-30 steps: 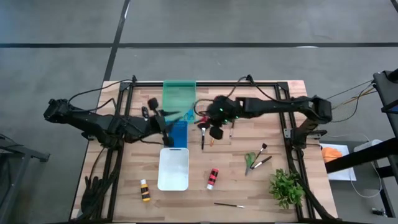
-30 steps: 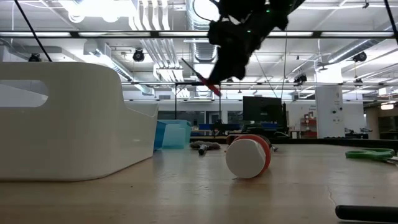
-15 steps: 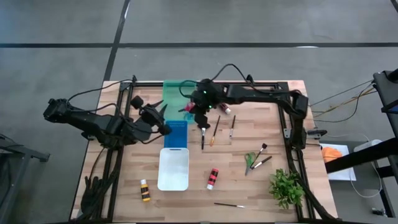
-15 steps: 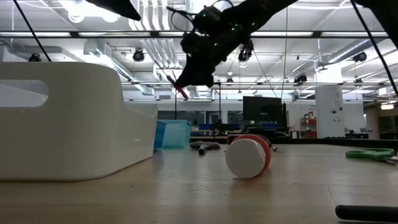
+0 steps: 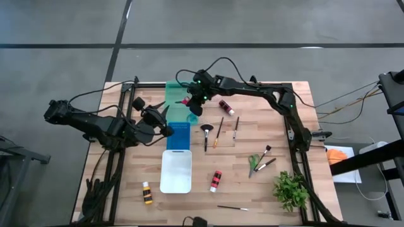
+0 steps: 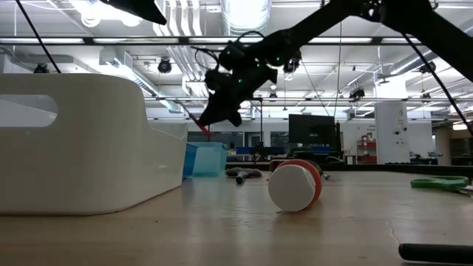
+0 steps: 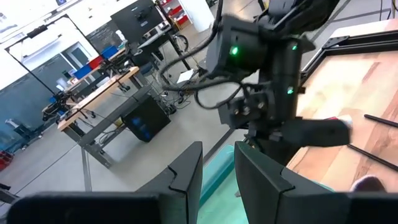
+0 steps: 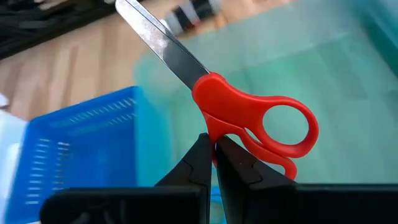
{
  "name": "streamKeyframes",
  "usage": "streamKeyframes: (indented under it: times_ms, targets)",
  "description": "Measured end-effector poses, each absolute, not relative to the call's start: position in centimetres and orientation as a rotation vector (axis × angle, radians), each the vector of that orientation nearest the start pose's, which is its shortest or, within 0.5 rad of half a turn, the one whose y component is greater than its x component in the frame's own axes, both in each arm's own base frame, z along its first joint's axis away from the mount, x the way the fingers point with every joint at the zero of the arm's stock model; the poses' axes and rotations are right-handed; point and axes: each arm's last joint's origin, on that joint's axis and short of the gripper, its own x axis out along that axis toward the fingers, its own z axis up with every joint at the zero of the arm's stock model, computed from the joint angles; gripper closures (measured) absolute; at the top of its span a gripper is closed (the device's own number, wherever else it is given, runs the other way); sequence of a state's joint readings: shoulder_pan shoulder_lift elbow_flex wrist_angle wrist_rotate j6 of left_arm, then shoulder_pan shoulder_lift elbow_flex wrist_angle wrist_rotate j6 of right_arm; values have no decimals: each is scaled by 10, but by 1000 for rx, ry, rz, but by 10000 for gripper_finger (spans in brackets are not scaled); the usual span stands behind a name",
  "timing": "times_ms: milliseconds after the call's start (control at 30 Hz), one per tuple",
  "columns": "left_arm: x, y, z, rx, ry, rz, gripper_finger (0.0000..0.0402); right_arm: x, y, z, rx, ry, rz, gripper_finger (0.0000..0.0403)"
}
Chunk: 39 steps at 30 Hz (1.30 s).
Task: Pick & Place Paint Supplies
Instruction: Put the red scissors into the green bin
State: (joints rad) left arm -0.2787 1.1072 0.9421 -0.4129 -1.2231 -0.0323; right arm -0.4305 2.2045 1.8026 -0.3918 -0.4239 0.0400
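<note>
Right hand pinches the red scissors near the pivot, fingers pressed tight on them, blades pointing away and handles hanging free. It hovers over the green tray, about midway along its length, so the scissors are in the air above the green tray, not yet resting in it. This looks like the carry-and-place step for the scissors. Next, by my reading, the hand should come down lower into the green tray and spread its fingers to let go. Left hand waits beside the blue tray, fingers slightly apart and holding nothing. Bottles, brushes and green scissors lie on the worktop, farther from the green tray.
</note>
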Motion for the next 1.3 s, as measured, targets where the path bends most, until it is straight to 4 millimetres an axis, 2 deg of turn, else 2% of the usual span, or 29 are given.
streamKeyframes:
  times_ms: [233, 1167, 1300]
  targets:
    - [218, -34, 316, 378, 422, 923, 301, 454, -206, 194, 390, 754, -36, 392]
    - [217, -34, 316, 369, 418, 921, 301, 454, -207, 196, 363, 746, -28, 392]
    - [217, -34, 316, 368, 418, 922, 301, 455, -207, 196, 363, 740, -30, 368]
